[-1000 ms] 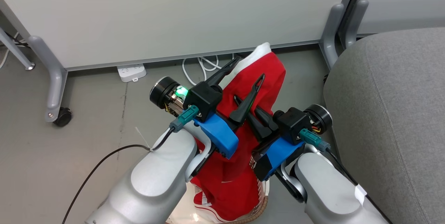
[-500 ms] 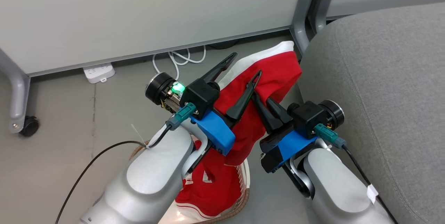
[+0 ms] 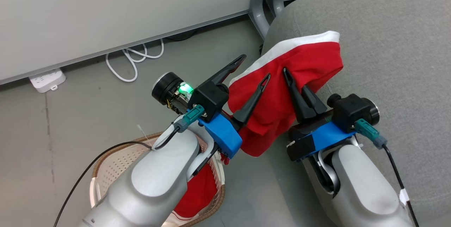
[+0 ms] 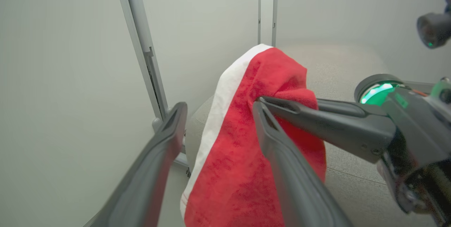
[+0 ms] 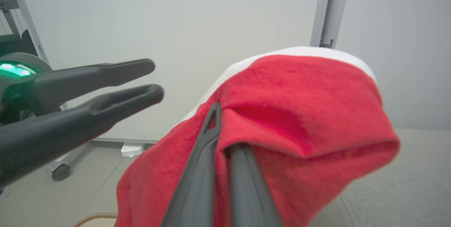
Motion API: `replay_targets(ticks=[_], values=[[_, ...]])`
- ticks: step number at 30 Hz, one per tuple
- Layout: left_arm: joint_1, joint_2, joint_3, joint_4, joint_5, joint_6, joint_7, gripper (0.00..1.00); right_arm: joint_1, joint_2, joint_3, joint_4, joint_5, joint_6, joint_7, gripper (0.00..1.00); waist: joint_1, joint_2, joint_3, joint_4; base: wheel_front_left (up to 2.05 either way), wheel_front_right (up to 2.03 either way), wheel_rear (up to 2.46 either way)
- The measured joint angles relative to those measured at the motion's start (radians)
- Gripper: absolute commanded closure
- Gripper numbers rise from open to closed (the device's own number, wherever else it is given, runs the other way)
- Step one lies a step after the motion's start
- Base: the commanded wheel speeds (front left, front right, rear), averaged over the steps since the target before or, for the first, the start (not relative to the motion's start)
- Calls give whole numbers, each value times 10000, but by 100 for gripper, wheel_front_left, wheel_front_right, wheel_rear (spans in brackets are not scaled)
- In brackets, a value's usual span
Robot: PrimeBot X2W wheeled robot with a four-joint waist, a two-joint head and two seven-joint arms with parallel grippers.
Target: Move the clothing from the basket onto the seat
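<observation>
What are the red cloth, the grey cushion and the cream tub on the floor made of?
The red garment with a white band looks like soft, fuzzy matte fabric: it folds and droops. The large grey seat cushion seems woven upholstery, finely textured. The cream perforated basket appears rigid plastic, with moulded holes.

Glossy pale-grey rounded forearms in the lower frame, blue plastic wrist brackets, black boxy housings, teal cable plugs. Green light mid-frame. Left gripper and right gripper: long dark tapered fingers with slotted tips. White tag at lower right.
</observation>
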Motion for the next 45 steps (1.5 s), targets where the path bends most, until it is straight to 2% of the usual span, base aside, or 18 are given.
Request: replay_targets(ticks=[13,19,30,38,45], values=[[-39,0,-339,4,13,-59,84,0,923,-144,-1956,-857,-104,0,0,100,0,0,450,-1162,0,0,0],[-36,-63,-577,52,13,-86,117,0,1405,-105,-2755,-1058,-163,0,0,100,0,0,573,-1469,0,0,0],[-61,-63,-702,69,12,-86,150,0,1646,75,-2972,-1170,-169,0,0,100,0,0,788,-1571,0,0,0],[-287,136,-685,-63,33,35,221,0,509,12,-3275,-1672,-153,0,0,100,-1,0,1230,-1559,0,0,0],[-798,376,-675,-462,222,194,525,0,-1457,-855,-4284,-2339,-58,0,0,100,-1,0,2116,-1566,0,0,0]])
